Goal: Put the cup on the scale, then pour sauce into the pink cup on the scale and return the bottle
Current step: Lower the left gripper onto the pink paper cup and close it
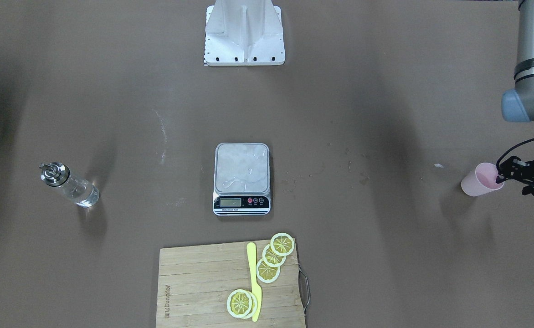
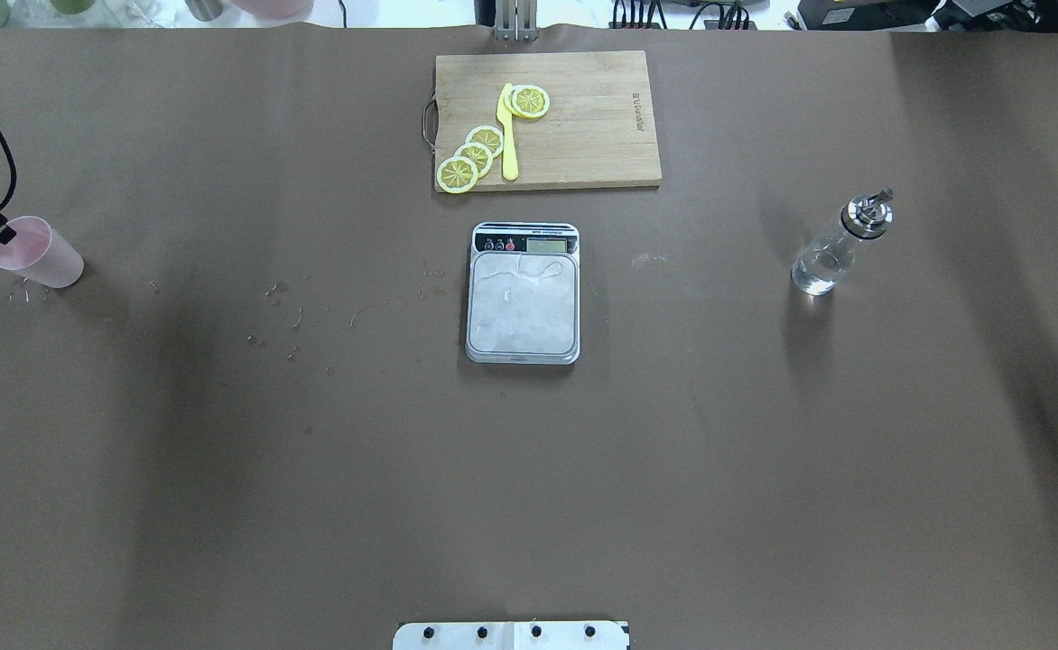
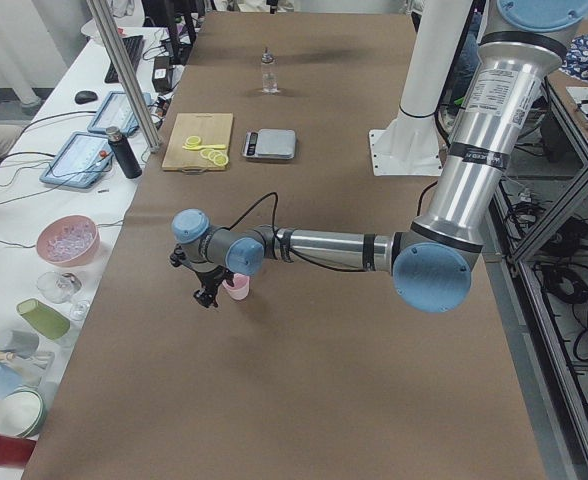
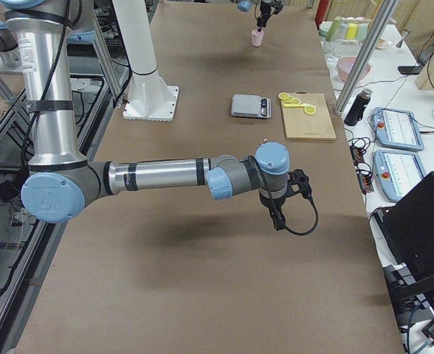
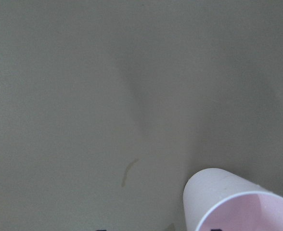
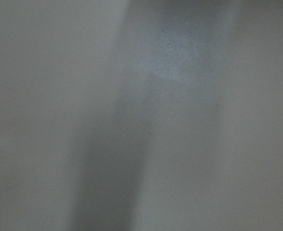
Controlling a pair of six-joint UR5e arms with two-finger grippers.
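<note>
The pink cup (image 1: 479, 182) stands upright on the brown table at my far left, also in the overhead view (image 2: 37, 255). My left gripper (image 1: 501, 178) is open at the cup's rim. One fingertip is inside the cup and the other is well outside its wall, as the left wrist view of the cup (image 5: 237, 202) shows. The scale (image 1: 242, 175) sits mid-table with its steel platform bare. The glass bottle (image 1: 71, 186), holding clear sauce, stands far to my right (image 2: 836, 248). My right gripper (image 4: 277, 220) hovers over bare table; it is open.
A wooden cutting board (image 1: 203, 282) with lemon slices (image 1: 274, 257) and a yellow knife (image 1: 254, 282) lies beyond the scale. The robot base (image 1: 244, 34) is on the near side. Small drips mark the table (image 2: 285, 316) between the cup and the scale.
</note>
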